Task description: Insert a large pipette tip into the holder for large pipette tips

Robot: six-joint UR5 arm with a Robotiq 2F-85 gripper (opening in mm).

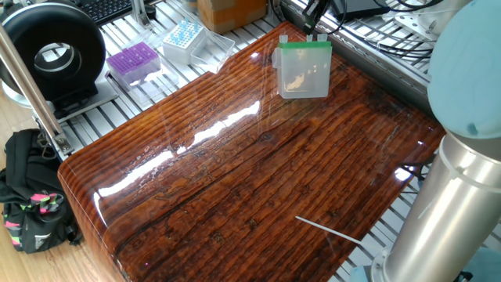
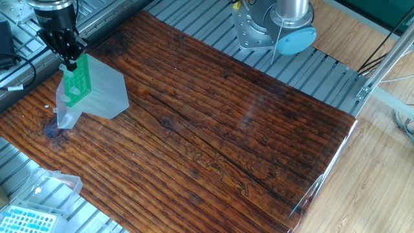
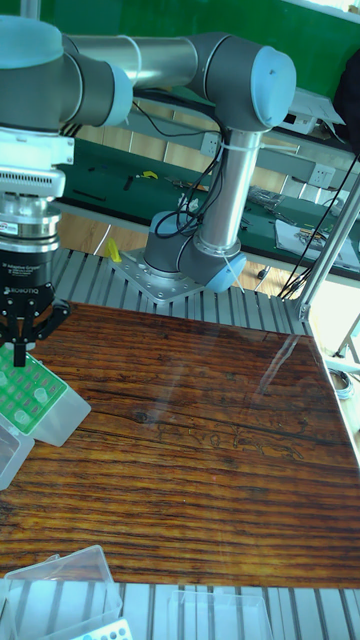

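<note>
The holder for large pipette tips [image 1: 304, 72] is a translucent box with a green grid top [image 2: 77, 83], standing at the table's far end [image 3: 30, 392]. My gripper [image 2: 68, 63] hangs straight down over the back edge of the green top [image 3: 18, 350]. Its fingers are drawn close together around a slim pale piece that looks like a large pipette tip reaching down into the grid. Only the dark fingers [image 1: 315, 14] show in one fixed view, just above two short whitish stubs [image 1: 315, 37] sticking up from the holder. A cable tie's end sticks out from the arm near the table's front right edge.
A purple-topped box [image 1: 133, 61] and a blue-topped clear box [image 1: 182, 39] stand off the wooden table at the back left, beside a black round device [image 1: 53, 55]. The arm's base [image 2: 275, 26] is bolted beside the table. A clear lidded box [image 3: 60, 585] sits at the near edge.
</note>
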